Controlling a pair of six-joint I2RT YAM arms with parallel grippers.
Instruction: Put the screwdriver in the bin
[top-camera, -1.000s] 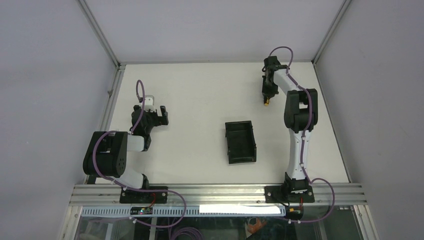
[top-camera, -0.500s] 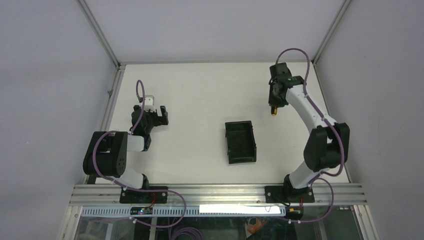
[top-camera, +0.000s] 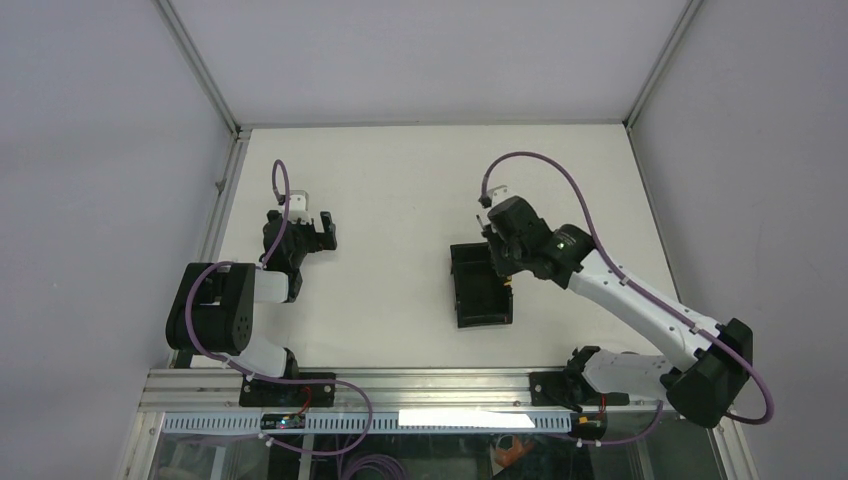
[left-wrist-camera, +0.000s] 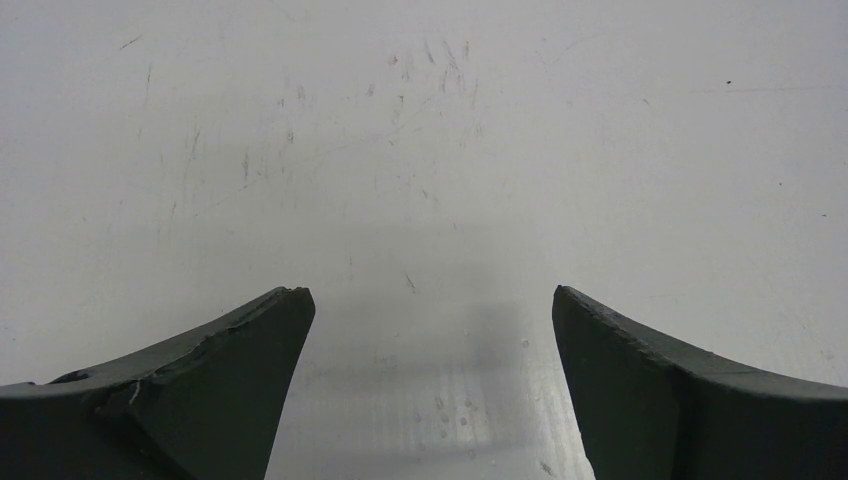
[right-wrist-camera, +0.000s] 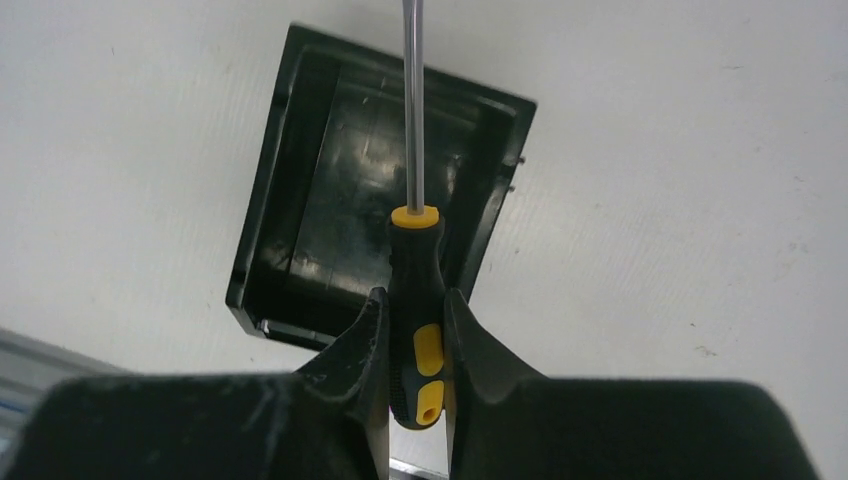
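Jaws of the right gripper (right-wrist-camera: 414, 296) closed on the black-and-yellow handle of the screwdriver (right-wrist-camera: 414, 245), one finger against each side. The metal shaft projects forward, over the floor of the bin (right-wrist-camera: 320, 210) and past its far wall. In the top view this gripper sits over the bin's far right part; contact between tool and bin cannot be judged. Left gripper (left-wrist-camera: 430, 295): jaws spread wide, holding nothing, above the white table (left-wrist-camera: 400, 120), well apart from the bin.
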